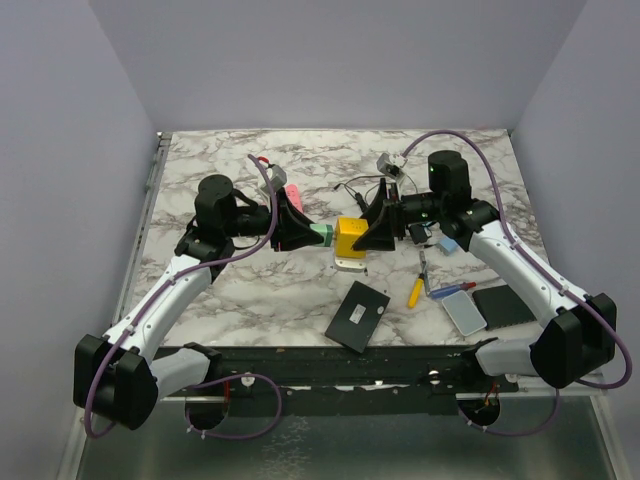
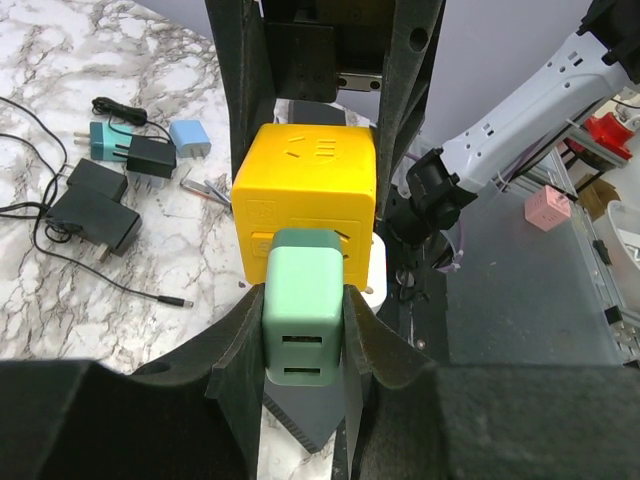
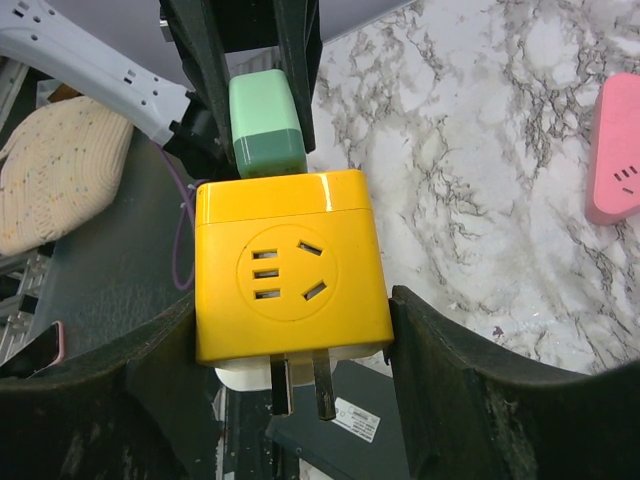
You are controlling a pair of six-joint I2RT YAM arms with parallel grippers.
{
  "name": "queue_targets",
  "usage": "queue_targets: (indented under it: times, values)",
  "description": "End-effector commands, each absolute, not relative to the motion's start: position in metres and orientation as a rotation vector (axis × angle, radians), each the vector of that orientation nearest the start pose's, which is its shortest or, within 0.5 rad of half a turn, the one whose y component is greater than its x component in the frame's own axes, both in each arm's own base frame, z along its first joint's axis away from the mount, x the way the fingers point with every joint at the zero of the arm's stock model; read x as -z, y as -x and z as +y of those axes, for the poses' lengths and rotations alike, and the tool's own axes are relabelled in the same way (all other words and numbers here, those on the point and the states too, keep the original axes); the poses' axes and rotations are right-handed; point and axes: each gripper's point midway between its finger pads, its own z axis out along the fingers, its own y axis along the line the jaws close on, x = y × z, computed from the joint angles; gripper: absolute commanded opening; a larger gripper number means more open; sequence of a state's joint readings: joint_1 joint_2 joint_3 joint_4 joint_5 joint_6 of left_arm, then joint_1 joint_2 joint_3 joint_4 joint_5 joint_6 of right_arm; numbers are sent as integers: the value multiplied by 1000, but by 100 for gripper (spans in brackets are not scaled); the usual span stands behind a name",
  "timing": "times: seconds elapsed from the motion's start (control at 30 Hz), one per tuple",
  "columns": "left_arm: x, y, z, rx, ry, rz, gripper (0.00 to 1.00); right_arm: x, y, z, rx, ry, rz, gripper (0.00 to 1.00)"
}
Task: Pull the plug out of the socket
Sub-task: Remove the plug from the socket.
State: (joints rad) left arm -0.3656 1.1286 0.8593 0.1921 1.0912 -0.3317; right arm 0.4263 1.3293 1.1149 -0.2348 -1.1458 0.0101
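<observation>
Green plug (image 2: 302,300) sits clamped in our left hand (image 2: 303,335), its axis running straight ahead into the socket (image 3: 285,265), which our right hand (image 3: 290,340) clamps.

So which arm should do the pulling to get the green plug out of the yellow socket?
Left. The left hand is shut on the green plug; the right hand clamps the yellow socket cube, bracing it.

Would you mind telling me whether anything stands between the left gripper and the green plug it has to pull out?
Nothing visible does. The left gripper is clamped on the green plug from both sides, and the right gripper holds the yellow socket cube. The plug sits in the cube's face.
</observation>
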Motion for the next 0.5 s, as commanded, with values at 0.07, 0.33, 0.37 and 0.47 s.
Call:
queue_targets:
  times: [0.07,0.33,0.37,0.47]
  values:
    - [-299,-226,-256,1358,-914,1542,0,-292,-225,279,-1410,1108,1636,1]
    - [-299,-226,-256,1361,-915,1542,0,-289,-231,280,-1390,1084,1656,1]
    - [-299,-226,-256,1359,-914,1543,0,-287,-232,280,-1384,1080,1663,1]
    - [-299,-227,-256,1351,-912,1540,0,-283,-235,280,-1370,1075,1678,1]
